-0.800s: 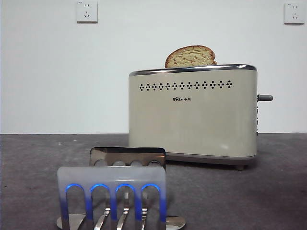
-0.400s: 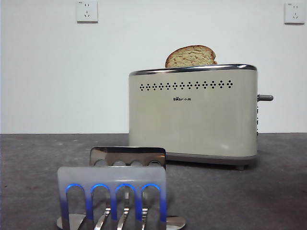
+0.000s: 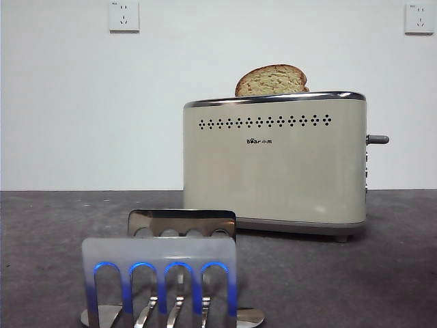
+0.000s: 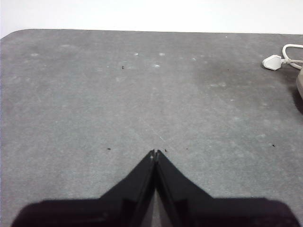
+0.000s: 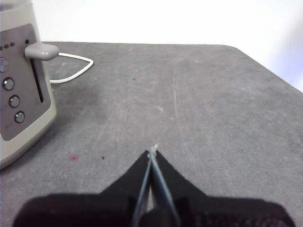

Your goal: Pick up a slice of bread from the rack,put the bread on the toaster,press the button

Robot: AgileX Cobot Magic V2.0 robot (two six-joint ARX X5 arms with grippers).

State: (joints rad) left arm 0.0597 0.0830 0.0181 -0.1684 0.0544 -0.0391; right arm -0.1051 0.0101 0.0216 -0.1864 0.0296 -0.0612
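The slice of bread (image 3: 272,80) stands upright in the top of the cream toaster (image 3: 273,171), its rounded brown crust above the chrome rim. The grey lever button (image 3: 377,139) juts from the toaster's right end, high in its slot; it also shows in the right wrist view (image 5: 42,50) on the toaster's end (image 5: 21,90). The steel rack (image 3: 164,277) stands in front, its slots holding no bread. My left gripper (image 4: 155,152) is shut and empty over bare table. My right gripper (image 5: 152,152) is shut and empty, off the toaster's button end. Neither arm shows in the front view.
A white power cord (image 5: 71,66) runs from behind the toaster, and a white plug (image 4: 274,62) lies on the grey table (image 4: 118,94). Two wall sockets (image 3: 123,16) sit on the white wall behind.
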